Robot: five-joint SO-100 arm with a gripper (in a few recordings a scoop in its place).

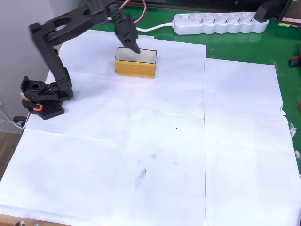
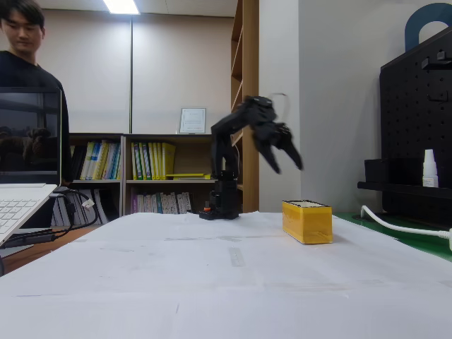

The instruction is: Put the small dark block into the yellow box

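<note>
The yellow box (image 1: 136,68) stands on the white paper at the back of the table, orange-yellow sides with a pale cream interior; in the fixed view the yellow box (image 2: 307,222) sits right of centre. My black gripper (image 1: 134,47) hovers over the box's left rim. In the fixed view the gripper (image 2: 288,168) hangs well above the box, its jaws spread open with nothing between them. The small dark block is out of view; I cannot tell whether it lies inside the box.
A white power strip (image 1: 221,22) with its cable lies on the green mat behind the box. The arm's base (image 1: 42,101) stands at the left edge of the paper. A laptop (image 2: 21,201) and a person stand at the left of the fixed view.
</note>
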